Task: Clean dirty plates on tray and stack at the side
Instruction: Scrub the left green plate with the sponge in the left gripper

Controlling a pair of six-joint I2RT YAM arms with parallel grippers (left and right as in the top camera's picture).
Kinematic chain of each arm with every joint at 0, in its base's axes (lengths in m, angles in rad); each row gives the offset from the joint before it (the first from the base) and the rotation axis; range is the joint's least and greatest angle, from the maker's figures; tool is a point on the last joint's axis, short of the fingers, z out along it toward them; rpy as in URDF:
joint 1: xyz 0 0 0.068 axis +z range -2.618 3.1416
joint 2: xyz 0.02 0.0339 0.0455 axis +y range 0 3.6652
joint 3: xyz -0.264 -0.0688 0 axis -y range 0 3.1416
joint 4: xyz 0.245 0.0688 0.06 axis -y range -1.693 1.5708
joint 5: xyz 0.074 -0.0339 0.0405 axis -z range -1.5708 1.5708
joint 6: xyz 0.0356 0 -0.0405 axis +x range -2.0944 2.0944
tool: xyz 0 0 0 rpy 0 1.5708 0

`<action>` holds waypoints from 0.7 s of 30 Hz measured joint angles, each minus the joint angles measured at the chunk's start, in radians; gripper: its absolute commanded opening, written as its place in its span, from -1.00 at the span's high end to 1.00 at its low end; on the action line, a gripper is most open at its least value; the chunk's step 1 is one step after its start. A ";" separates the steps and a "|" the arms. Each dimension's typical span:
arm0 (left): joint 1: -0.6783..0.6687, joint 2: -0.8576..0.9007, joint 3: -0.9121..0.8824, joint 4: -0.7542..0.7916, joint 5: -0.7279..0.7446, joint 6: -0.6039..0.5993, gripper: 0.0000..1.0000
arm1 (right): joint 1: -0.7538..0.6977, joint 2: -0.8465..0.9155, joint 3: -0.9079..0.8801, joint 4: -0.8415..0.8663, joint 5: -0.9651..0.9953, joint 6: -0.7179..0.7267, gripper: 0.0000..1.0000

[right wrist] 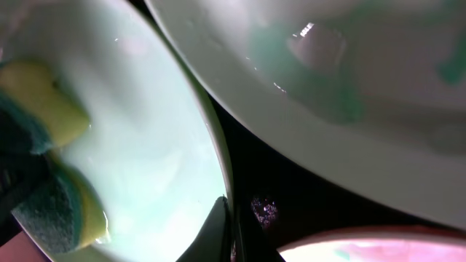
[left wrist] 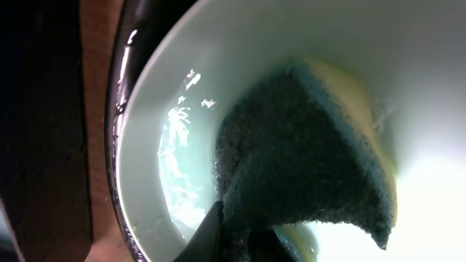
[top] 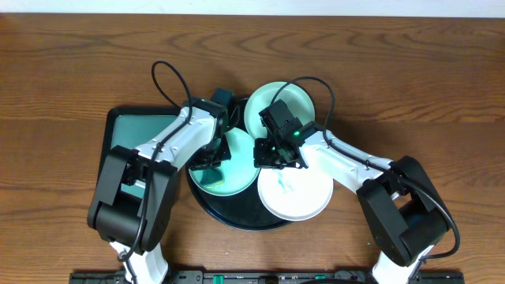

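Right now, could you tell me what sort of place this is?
Likely a robot test bench: two robot arms at a wooden table, plates on a black tray, a sponge.

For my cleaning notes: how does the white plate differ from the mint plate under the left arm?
The white plate is white; the mint plate is pale green. The white plate lies uncovered, a teal smear at its centre; the mint plate has a sponge pressed on it. Both are round, rimmed, and on the black tray.
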 measured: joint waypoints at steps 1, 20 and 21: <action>-0.001 0.000 0.000 -0.003 0.005 0.013 0.86 | 0.000 0.000 0.000 0.001 -0.002 0.000 0.97; -0.095 -0.021 -0.043 0.195 0.211 0.388 0.86 | -0.030 -0.008 -0.008 -0.058 0.101 -0.004 0.97; -0.095 -0.021 -0.044 0.210 0.220 0.391 0.86 | -0.031 -0.010 -0.009 -0.060 0.111 -0.004 0.97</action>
